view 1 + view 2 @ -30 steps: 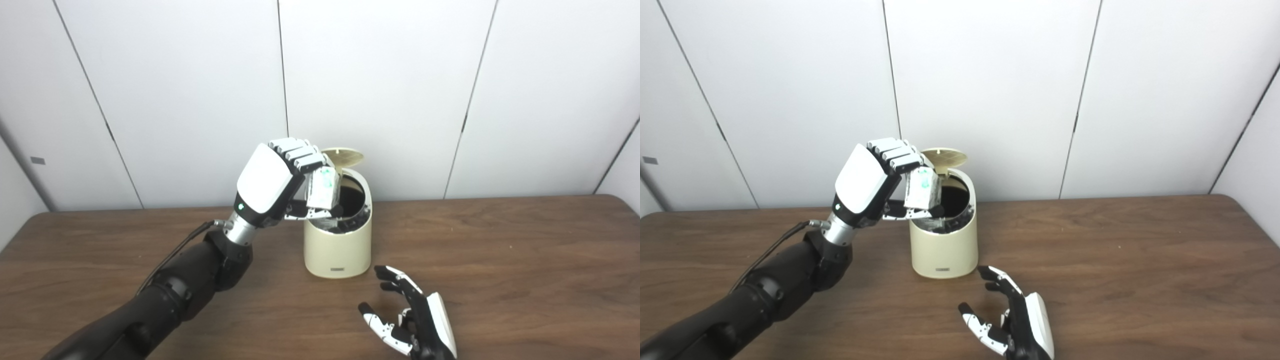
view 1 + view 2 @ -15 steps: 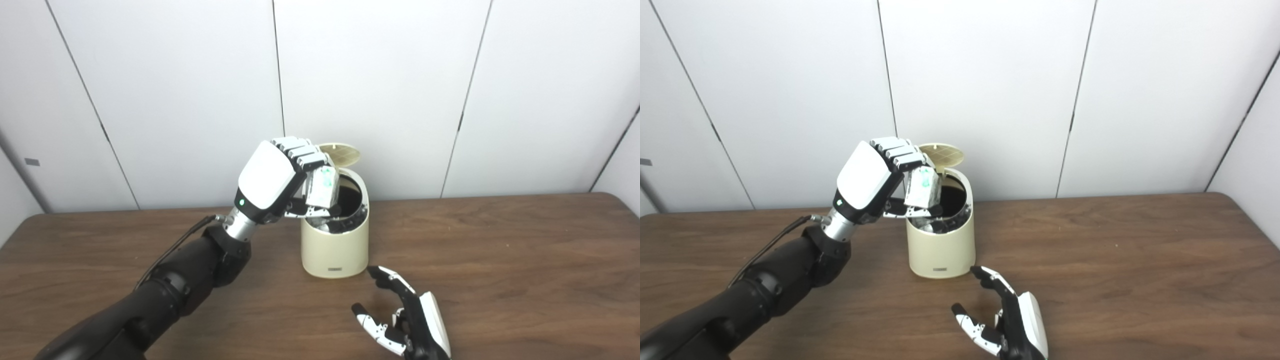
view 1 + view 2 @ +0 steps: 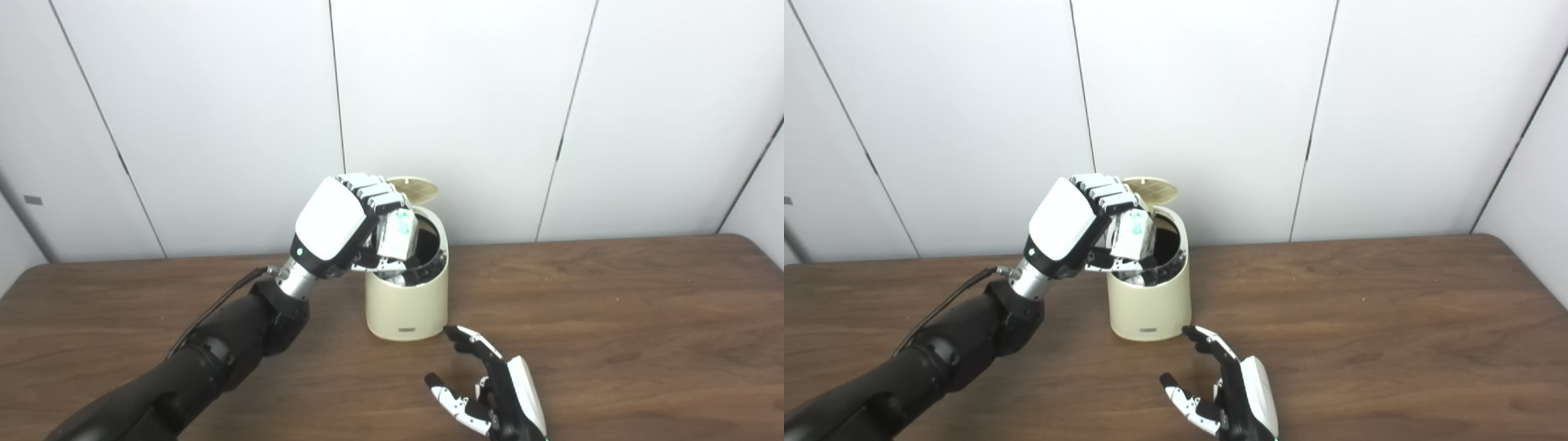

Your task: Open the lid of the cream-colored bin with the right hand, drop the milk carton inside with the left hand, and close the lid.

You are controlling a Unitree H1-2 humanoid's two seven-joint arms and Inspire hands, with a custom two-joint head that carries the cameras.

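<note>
The left hand (image 3: 343, 223) grasps the milk carton (image 3: 397, 233), long axis near upright, directly over the open cream-colored bin (image 3: 404, 306), while the released right hand (image 3: 493, 395) hovers nearby above the tabletop (image 3: 612, 318).

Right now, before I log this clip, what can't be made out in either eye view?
- Bin contents: dark interior, partly blocked by the left hand and milk carton, both views.
- Carton print: too small and blurred.
- Whether the carton's bottom touches the rim: hidden by the thumb.
- Lid hinge: behind the bin's rim.
- Right hand wrist: cut off by the bottom edge.
- Bin's front label: too small.
</note>
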